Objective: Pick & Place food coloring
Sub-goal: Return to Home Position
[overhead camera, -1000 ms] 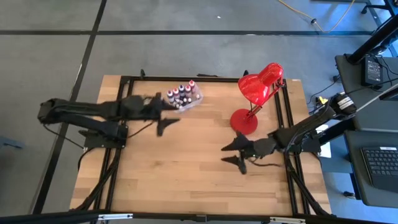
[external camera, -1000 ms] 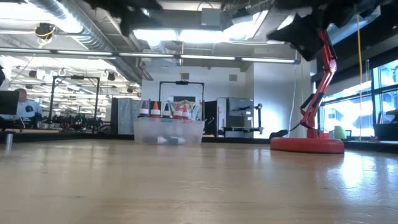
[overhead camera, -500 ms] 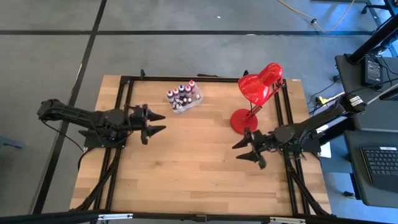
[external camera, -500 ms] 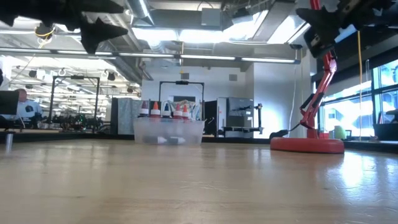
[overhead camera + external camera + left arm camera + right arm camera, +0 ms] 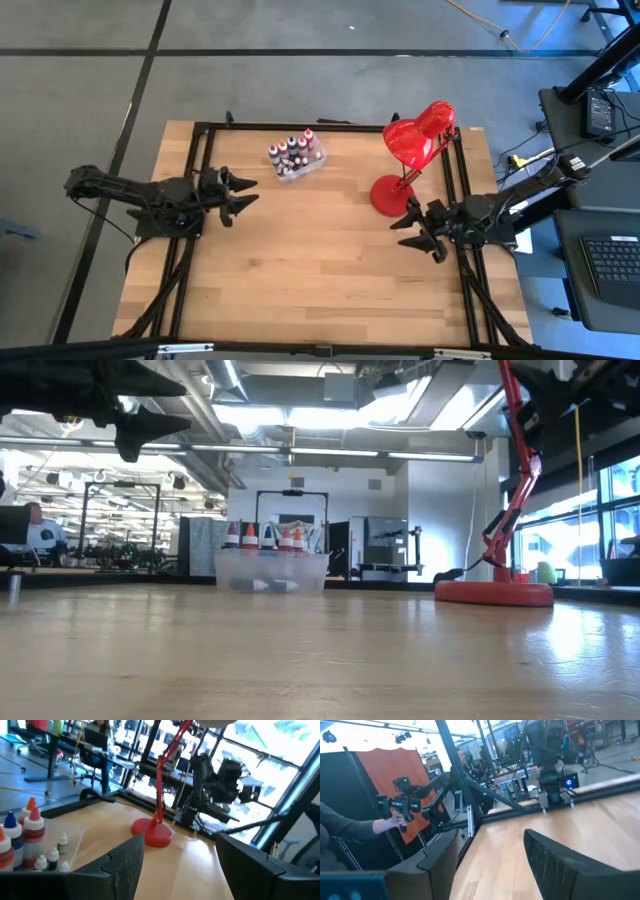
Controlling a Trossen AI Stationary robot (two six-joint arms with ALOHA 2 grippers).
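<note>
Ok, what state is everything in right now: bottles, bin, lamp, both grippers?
food coloring bottles: large ones upright, some small ones on their sides, caps on, inside the bin.
clear bin: open-topped, standing level.
red lamp: upright on its base; lit or not, cannot tell.
left gripper: fingers open, empty, raised on the left side.
right gripper: fingers open, empty, raised near the lamp's base.

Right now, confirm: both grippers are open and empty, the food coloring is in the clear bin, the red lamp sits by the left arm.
No: the high view shows the red lamp by the right arm, beside the right gripper. Otherwise correct: it and the left gripper are open and empty, food coloring in the clear bin.
</note>
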